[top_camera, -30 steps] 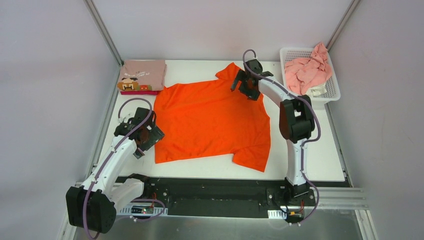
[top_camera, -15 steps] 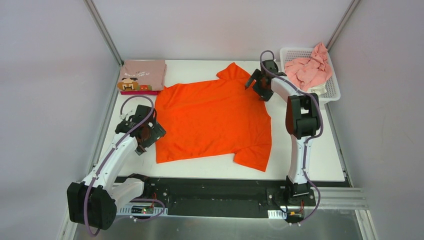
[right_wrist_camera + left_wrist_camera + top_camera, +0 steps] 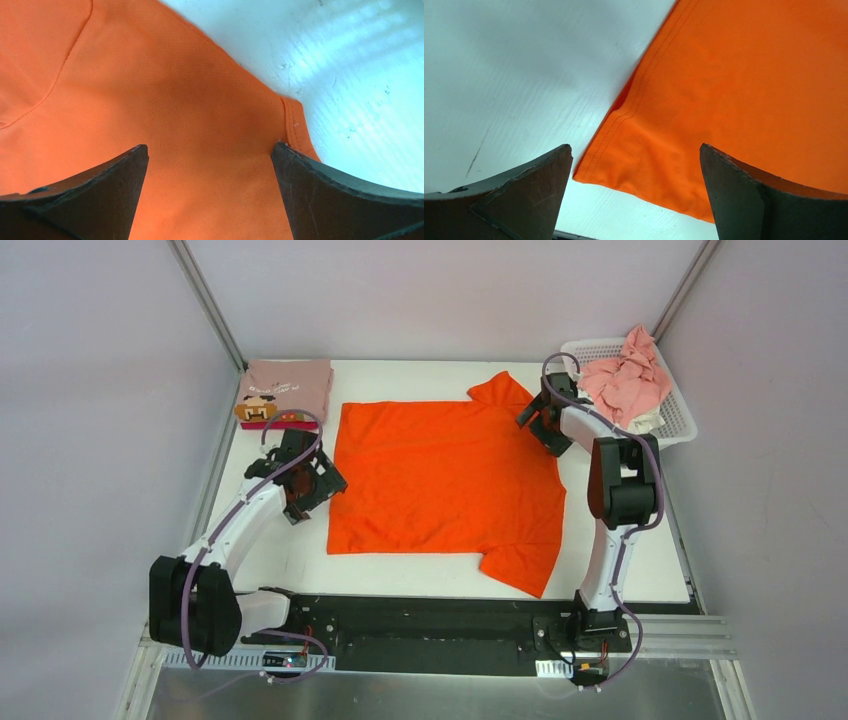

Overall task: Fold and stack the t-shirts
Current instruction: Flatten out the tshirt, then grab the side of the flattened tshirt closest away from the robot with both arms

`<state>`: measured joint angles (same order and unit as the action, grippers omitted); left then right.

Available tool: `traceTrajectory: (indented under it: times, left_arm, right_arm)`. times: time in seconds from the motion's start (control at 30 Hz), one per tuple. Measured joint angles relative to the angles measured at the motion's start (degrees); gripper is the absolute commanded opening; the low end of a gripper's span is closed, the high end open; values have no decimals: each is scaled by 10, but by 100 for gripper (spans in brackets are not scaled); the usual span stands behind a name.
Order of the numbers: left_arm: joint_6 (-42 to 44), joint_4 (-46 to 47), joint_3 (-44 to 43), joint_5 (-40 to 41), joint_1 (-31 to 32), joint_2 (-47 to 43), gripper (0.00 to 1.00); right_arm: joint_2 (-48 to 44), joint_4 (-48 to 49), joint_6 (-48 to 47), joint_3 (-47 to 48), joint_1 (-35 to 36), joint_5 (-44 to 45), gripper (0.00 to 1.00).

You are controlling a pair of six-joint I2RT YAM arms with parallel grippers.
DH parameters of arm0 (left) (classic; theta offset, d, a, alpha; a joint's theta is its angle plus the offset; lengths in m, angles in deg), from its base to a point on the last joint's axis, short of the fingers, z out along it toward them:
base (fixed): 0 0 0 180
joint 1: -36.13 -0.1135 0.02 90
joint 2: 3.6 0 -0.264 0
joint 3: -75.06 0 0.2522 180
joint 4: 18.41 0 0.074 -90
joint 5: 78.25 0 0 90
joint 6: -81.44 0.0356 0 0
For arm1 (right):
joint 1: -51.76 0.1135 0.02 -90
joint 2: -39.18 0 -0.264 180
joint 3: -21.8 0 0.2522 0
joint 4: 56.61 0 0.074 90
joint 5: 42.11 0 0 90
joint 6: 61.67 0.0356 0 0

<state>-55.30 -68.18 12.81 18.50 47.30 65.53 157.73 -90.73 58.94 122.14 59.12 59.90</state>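
Note:
A bright orange t-shirt [image 3: 445, 480] lies spread flat mid-table, one sleeve toward the near right. My left gripper [image 3: 318, 483] stands open at its left edge; in the left wrist view the shirt's hemmed corner [image 3: 724, 100] lies between the wide-apart fingers [image 3: 524, 200]. My right gripper [image 3: 535, 418] is open over the far right sleeve area, and orange cloth [image 3: 150, 100] fills the gap between its jaws. A folded dusty-pink t-shirt with a pixel face [image 3: 288, 388] rests on a magenta one [image 3: 292, 417] at the far left.
A white lattice basket [image 3: 676, 410] at the far right corner holds crumpled light pink shirts [image 3: 625, 380], close behind my right gripper. Metal frame posts and grey walls enclose the table. The black base rail [image 3: 430, 625] runs along the near edge.
The orange shirt has slid to the right and squared up. Both grippers moved right with it, staying open. The basket has shifted slightly.

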Motion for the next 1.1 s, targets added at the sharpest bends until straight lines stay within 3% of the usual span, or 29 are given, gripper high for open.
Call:
traceTrajectory:
  times: [0.23, 0.47, 0.6, 0.73, 1.0, 1.1]
  left_arm:
    - [10, 23, -14, -23, 0, 19, 99]
    - [-40, -41, 63, -12, 0, -112, 99]
    - [-83, -84, 134, -20, 0, -187, 85]
    - [-115, -111, 183, -33, 9, -218, 71]
    - [-164, -88, 191, -31, 39, -200, 62]
    - [-179, -57, 199, -31, 43, -171, 49]
  right_arm:
    - [-7, -13, -8, -1, 4, -8, 100]
    - [-66, -74, -48, 26, 62, -2, 100]
    - [-184, -80, -51, 4, 113, 11, 100]
    - [-322, -69, -36, -83, 119, 26, 100]
    - [-521, -69, 17, -359, 124, 43, 100]
    - [-587, -77, 34, -413, 127, 45, 100]
